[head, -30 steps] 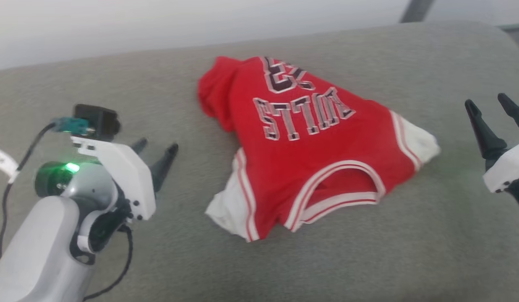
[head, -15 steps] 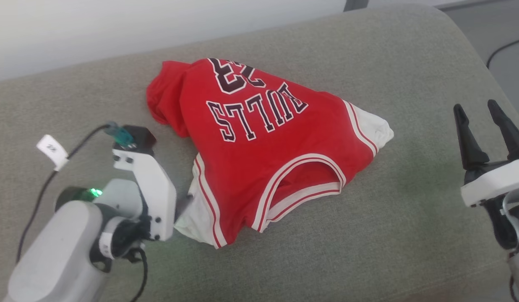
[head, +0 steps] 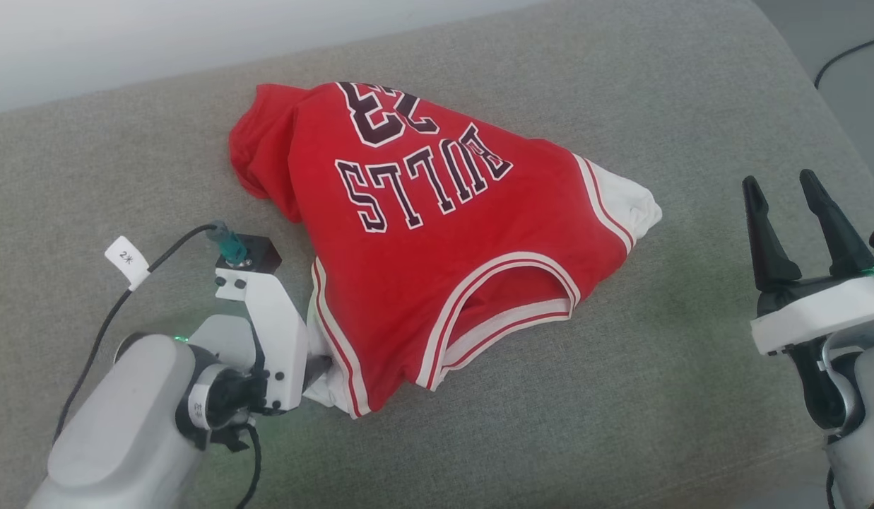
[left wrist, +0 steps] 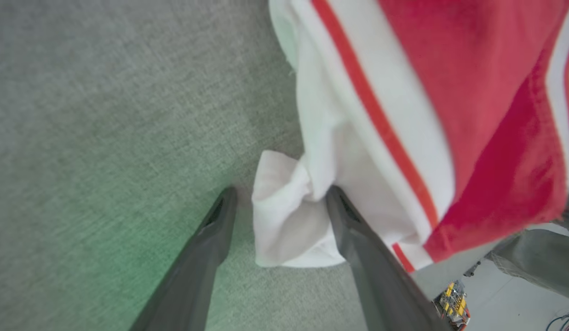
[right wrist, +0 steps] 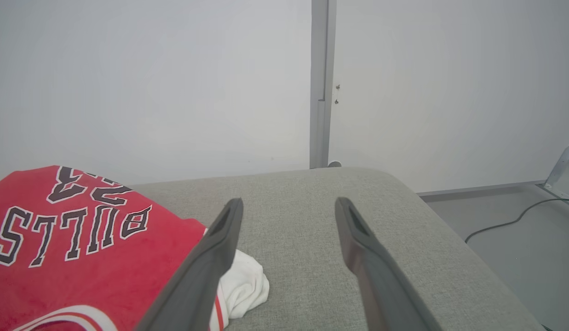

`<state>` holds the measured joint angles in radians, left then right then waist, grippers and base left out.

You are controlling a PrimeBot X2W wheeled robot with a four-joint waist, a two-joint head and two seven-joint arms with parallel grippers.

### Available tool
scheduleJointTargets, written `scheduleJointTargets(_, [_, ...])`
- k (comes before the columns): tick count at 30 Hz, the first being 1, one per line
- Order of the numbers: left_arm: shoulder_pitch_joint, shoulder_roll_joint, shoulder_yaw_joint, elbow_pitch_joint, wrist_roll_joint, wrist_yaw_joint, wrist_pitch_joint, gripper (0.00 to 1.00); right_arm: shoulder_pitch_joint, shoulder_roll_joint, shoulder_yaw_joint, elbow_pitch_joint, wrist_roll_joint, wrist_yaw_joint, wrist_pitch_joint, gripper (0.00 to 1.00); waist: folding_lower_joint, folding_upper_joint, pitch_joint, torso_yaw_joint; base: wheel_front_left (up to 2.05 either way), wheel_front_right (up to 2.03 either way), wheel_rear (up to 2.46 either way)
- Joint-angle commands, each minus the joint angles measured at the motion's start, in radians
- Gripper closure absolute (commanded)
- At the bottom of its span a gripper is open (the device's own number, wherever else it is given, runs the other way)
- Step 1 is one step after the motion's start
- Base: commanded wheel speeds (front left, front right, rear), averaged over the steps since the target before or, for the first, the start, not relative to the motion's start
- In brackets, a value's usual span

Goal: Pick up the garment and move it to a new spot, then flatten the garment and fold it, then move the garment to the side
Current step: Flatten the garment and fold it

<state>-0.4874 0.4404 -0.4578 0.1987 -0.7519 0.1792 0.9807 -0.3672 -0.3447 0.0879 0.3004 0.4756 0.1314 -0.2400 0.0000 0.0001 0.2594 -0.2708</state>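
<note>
The garment (head: 437,233), a red jersey with black "BULLS" lettering upside down to me, lies rumpled on the grey cushion (head: 620,396), collar toward me. Its white sleeve (left wrist: 289,216) sits between the two open fingers of my left gripper (left wrist: 279,202), whose tips rest at the cushion; the fingers stand apart around the cloth, not pinched. In the head view that left gripper (head: 316,367) is tucked at the jersey's near-left sleeve. My right gripper (head: 786,205) stands open to the jersey's right, apart from the other white sleeve (head: 631,205), with nothing between its fingers (right wrist: 353,230).
The cushion's rounded far-right corner (right wrist: 381,179) drops to a grey floor with a black cable (right wrist: 509,223). A pale wall (right wrist: 151,82) with a vertical grey strip (right wrist: 320,82) stands behind. A tagged cable (head: 126,261) trails from my left wrist.
The head camera shifted, sliding the scene left. My left gripper swung toward the jersey and lowered over its near white sleeve, which now lies between the fingers. The right gripper stayed open.
</note>
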Motion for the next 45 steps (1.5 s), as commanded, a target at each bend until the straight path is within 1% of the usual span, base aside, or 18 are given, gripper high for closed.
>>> scheduleJointTargets(1, [0.010,0.000,-0.010,0.061,-0.005,-0.014,-0.014,0.00,0.002,0.006,-0.003,-0.008,-0.003,-0.001,0.002,0.00,0.0000,-0.0001,0.003,0.002,0.00,0.00,0.00])
scheduleJointTargets(2, [0.005,-0.006,-0.012,0.082,-0.009,-0.029,-0.024,0.89,0.000,0.005,-0.004,-0.012,-0.004,-0.001,0.003,0.00,0.0000,-0.0001,0.005,0.003,0.00,0.00,0.00])
scheduleJointTargets(3, [0.001,-0.008,-0.015,0.103,-0.011,-0.039,-0.028,1.00,-0.002,0.004,-0.006,-0.015,-0.004,-0.001,0.004,0.00,0.0000,-0.0001,0.006,0.005,0.00,0.00,0.00])
scheduleJointTargets(6, [-0.019,-0.021,-0.017,0.130,-0.017,-0.066,-0.045,1.00,0.004,-0.005,-0.019,-0.022,-0.006,-0.001,0.007,0.00,0.0000,-0.0001,0.004,0.020,0.00,0.00,0.00])
scheduleJointTargets(9, [-0.043,-0.003,0.005,0.133,-0.015,-0.065,-0.065,1.00,0.016,-0.009,-0.037,-0.026,-0.011,-0.001,0.011,0.00,0.0000,-0.0001,-0.001,0.040,0.00,0.00,0.00])
scheduleJointTargets(12, [-0.055,0.032,0.035,0.105,-0.008,-0.055,-0.089,1.00,0.024,-0.009,-0.054,-0.037,-0.017,-0.001,0.016,0.00,0.0000,-0.0001,-0.009,0.063,0.00,0.00,0.00])
scheduleJointTargets(14, [-0.052,0.040,0.047,0.090,-0.008,-0.053,-0.098,1.00,0.028,-0.008,-0.060,-0.039,-0.019,-0.001,0.019,0.00,0.0000,-0.0001,-0.011,0.071,0.00,0.00,0.00])
scheduleJointTargets(17, [-0.038,0.074,0.086,0.038,-0.022,-0.032,-0.109,1.00,0.041,-0.006,-0.084,-0.052,-0.029,-0.002,0.028,0.00,0.0000,-0.0001,-0.018,0.095,0.00,0.00,0.00])
scheduleJointTargets(23, [0.016,0.183,0.171,-0.052,-0.014,0.021,-0.121,1.00,0.058,0.005,-0.117,-0.081,-0.047,-0.001,0.052,0.00,0.0000,-0.0001,-0.021,0.138,0.00,0.00,0.00])
scheduleJointTargets(27, [0.065,0.230,0.219,-0.071,-0.017,0.061,-0.132,1.00,0.059,0.014,-0.126,-0.099,-0.053,-0.001,0.065,0.00,0.0000,-0.0001,-0.015,0.153,0.00,0.00,0.00])
scheduleJointTargets(29, [0.086,0.230,0.237,-0.064,-0.031,0.067,-0.150,1.00,0.061,0.017,-0.128,-0.107,-0.055,-0.001,0.074,0.00,0.0000,-0.0001,-0.010,0.158,0.00,0.00,0.00])
scheduleJointTargets(34, [0.111,0.196,0.246,-0.020,-0.050,0.047,-0.199,1.00,0.054,0.022,-0.123,-0.115,-0.053,-0.001,0.082,0.00,0.0000,-0.0001,0.001,0.165,0.00,0.00,0.00])
scheduleJointTargets(35, [0.108,0.189,0.245,-0.008,-0.056,0.044,-0.204,0.90,0.052,0.021,-0.122,-0.117,-0.052,-0.001,0.084,0.00,0.0000,-0.0001,0.003,0.166,0.00,0.00,0.00])
scheduleJointTargets(37, [0.095,0.176,0.240,0.011,-0.058,0.033,-0.214,0.78,0.048,0.020,-0.117,-0.119,-0.048,-0.001,0.086,0.00,0.0000,-0.0001,0.005,0.167,0.00,0.00,0.00])
scheduleJointTargets(38, [0.088,0.172,0.238,0.018,-0.059,0.028,-0.219,0.71,0.047,0.019,-0.116,-0.119,-0.045,-0.001,0.085,0.00,0.0000,-0.0001,0.005,0.167,0.00,0.00,0.00])
scheduleJointTargets(40, [0.071,0.166,0.233,0.029,-0.063,0.023,-0.214,1.00,0.046,0.017,-0.112,-0.118,-0.042,-0.001,0.084,0.00,0.0000,-0.0001,0.004,0.166,0.00,0.00,0.00])
scheduleJointTargets(44, [0.031,0.148,0.219,-0.009,-0.074,0.018,-0.193,1.00,0.049,0.015,-0.109,-0.113,-0.037,-0.001,0.080,0.00,0.0000,-0.0001,-0.003,0.163,0.00,0.00,0.00])
scheduleJointTargets(45, [0.009,0.146,0.197,-0.054,-0.054,0.025,-0.170,1.00,0.056,0.014,-0.111,-0.112,-0.037,-0.001,0.079,0.00,0.0000,-0.0001,-0.008,0.161,0.00,0.00,0.00])
